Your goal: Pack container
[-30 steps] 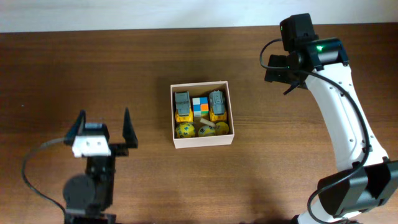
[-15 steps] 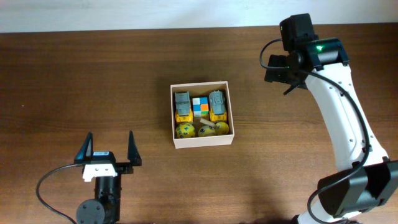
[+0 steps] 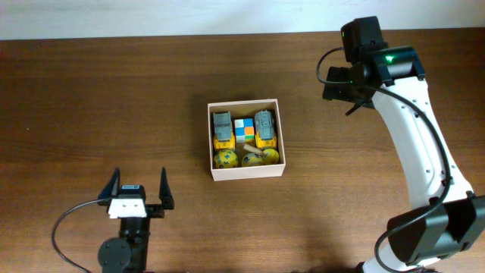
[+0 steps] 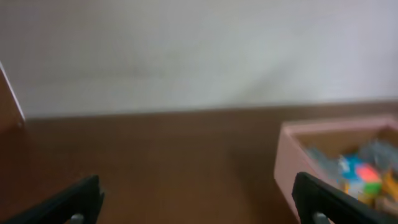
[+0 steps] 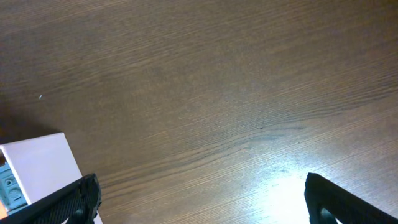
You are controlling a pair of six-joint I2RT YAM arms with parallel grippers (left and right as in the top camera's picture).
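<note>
The container (image 3: 246,171) is a square whitish box with a tan inside at the table's middle. It holds two yellow-and-grey toy trucks (image 3: 222,130), a colour cube (image 3: 243,130) and yellow balls (image 3: 225,159). It shows blurred at the right of the left wrist view (image 4: 292,162) and as a white corner in the right wrist view (image 5: 40,165). My left gripper (image 3: 139,190) is open and empty, raised at the front left, well apart from the box. My right gripper (image 3: 342,91) is open and empty, raised to the right of the box.
The brown wooden table (image 3: 114,98) spreads all round the box. A pale wall (image 4: 186,50) runs behind the table's far edge. The left arm's wrist and cable (image 3: 68,227) show at the front edge.
My left gripper has drawn back toward the front edge and slightly right, away from the box, still open. The right arm and the box have not moved.
</note>
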